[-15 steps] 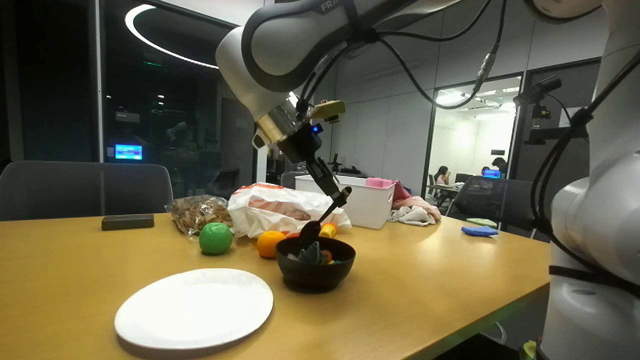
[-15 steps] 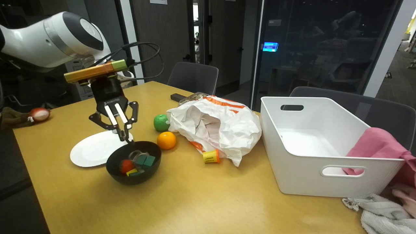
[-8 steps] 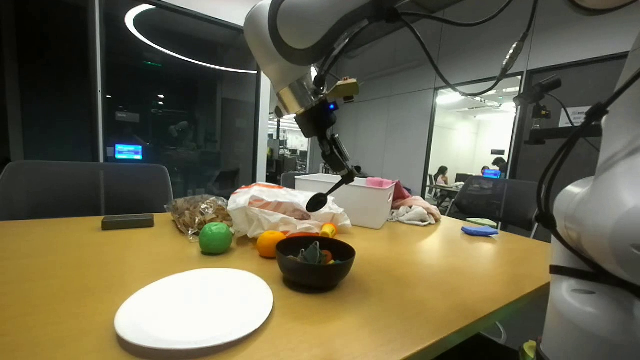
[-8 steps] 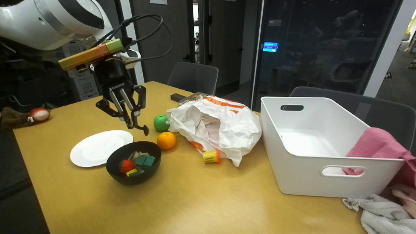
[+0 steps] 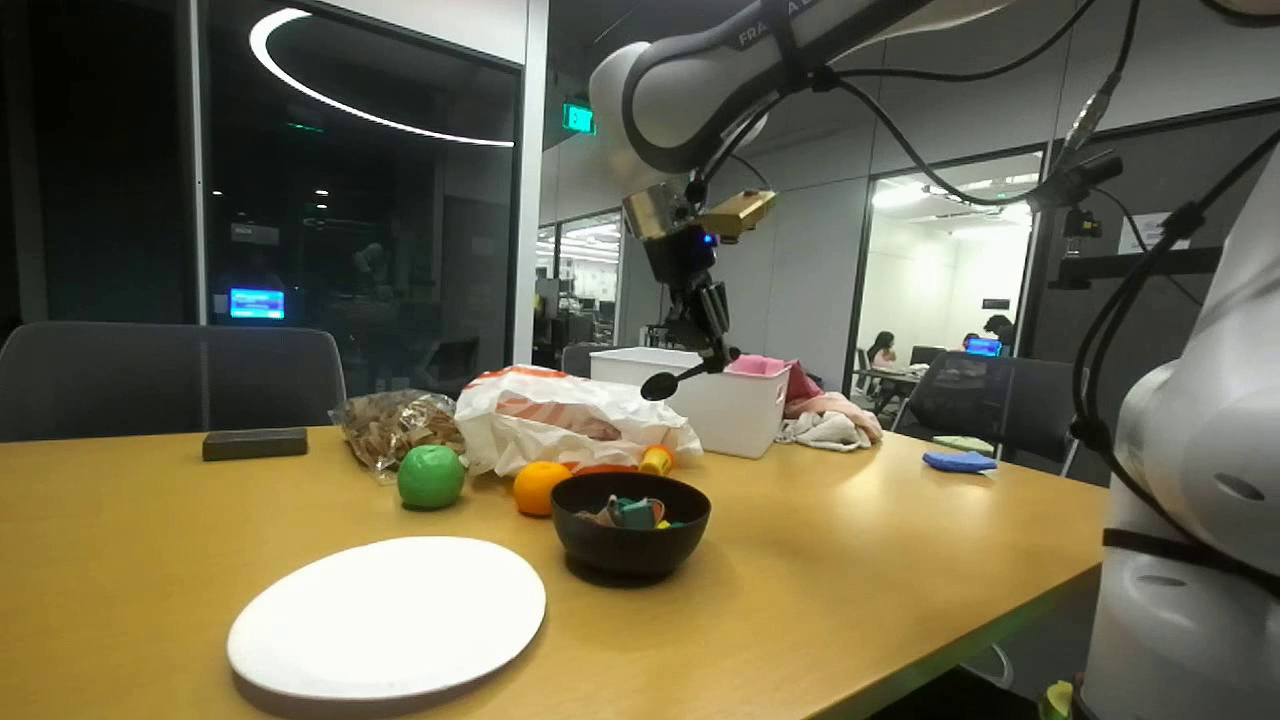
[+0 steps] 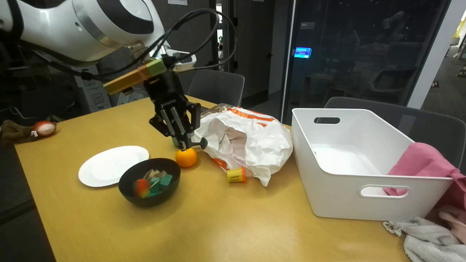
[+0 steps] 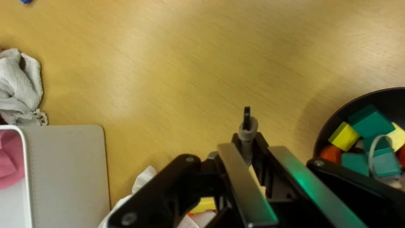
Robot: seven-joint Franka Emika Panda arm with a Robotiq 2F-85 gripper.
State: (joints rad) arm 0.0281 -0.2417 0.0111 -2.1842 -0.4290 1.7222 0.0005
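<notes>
My gripper (image 5: 716, 362) is shut on the handle of a black spoon (image 5: 659, 386), seen in both exterior views. The spoon is raised in the air, its bowl end sticking out sideways from the fingertips. In the wrist view the handle's greyish end (image 7: 247, 129) pokes up between the fingers. Lower down stands a black bowl (image 6: 128, 190), apart from the spoon. It holds teal blocks (image 6: 166, 180), a red piece and yellow pieces. An orange (image 6: 186, 158) sits just below the gripper in that exterior view, and the green fruit behind is mostly hidden by the fingers.
A white plate (image 5: 385, 620) lies beside the bowl. A crumpled white bag (image 6: 255, 142) and a yellow tub (image 6: 236, 175) are near the spoon. Beyond stands a tall white bin (image 6: 309, 160) with pink cloth (image 6: 418, 160). Grey cloth (image 7: 19, 85) lies beside the bin.
The gripper has lifted the spoon up out of the bowl and carried it towards the bag and bin. The bowl's contents look slightly shifted; the bowl and plate have stayed put.
</notes>
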